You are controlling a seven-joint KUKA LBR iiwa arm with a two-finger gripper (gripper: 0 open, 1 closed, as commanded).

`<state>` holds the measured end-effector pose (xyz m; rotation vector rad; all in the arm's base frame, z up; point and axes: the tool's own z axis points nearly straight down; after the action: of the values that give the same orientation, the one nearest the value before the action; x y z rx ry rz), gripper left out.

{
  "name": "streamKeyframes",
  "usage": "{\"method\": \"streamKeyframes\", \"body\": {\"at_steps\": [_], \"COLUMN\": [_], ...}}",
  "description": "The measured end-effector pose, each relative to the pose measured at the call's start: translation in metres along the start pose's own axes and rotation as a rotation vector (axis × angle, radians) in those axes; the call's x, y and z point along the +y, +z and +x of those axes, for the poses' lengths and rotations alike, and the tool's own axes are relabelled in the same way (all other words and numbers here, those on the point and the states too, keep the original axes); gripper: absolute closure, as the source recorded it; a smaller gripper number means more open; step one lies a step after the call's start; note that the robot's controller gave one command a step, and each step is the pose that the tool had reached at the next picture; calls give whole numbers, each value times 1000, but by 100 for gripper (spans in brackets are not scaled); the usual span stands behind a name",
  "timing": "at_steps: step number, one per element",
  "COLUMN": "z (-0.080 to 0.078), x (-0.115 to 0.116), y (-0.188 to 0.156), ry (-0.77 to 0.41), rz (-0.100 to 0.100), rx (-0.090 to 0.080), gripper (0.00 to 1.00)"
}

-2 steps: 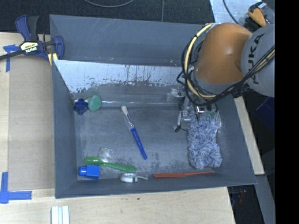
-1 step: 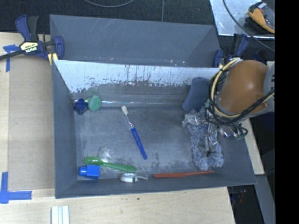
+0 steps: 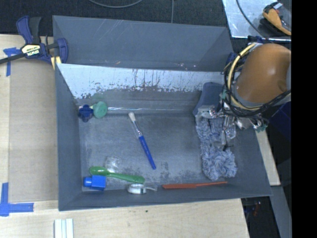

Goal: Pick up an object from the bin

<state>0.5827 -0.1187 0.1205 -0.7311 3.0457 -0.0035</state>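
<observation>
The pick looks barely begun, as I judge it. The gripper (image 3: 227, 132) hangs low over the upper half of the cloth (image 3: 216, 158), a shaggy blue-grey rag lying in a long crumpled strip along the right side of the bin (image 3: 67, 148). Its tip seems to be at or just above the pile, but contact cannot be made out. Whether the jaws are released or clenched I cannot tell, and nothing is visibly raised. Closing on something and lifting it out are left to do.

The cloth is soft, deep-napped and floppy, so it would bunch and trail, not come up stiff. Just below its lower end lies a thin, rigid red stick (image 3: 194, 185). Well left of the cloth, mid-floor, a brush (image 3: 143, 144) lies aslant, with a smooth blue handle and white head. Far left and below are a curved green toothbrush (image 3: 119, 176), a glossy blue block (image 3: 95, 183) and a scrap of clear plastic (image 3: 112, 161). Far left and above sit a rounded green piece (image 3: 100, 109) touching a knobbly blue piece (image 3: 85, 113).
</observation>
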Motion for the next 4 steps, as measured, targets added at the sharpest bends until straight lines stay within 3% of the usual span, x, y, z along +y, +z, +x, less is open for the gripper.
{"method": "streamKeyframes", "body": {"at_steps": [1, 2, 3, 4], "z": [55, 38, 40, 40], "x": [53, 23, 2, 2], "y": [18, 48, 50, 50], "ry": [-286, -816, -909, -909], "rz": [-12, -32, -50, -50], "rx": [9, -8, -1, -1], "gripper": [0, 0, 100, 100]}}
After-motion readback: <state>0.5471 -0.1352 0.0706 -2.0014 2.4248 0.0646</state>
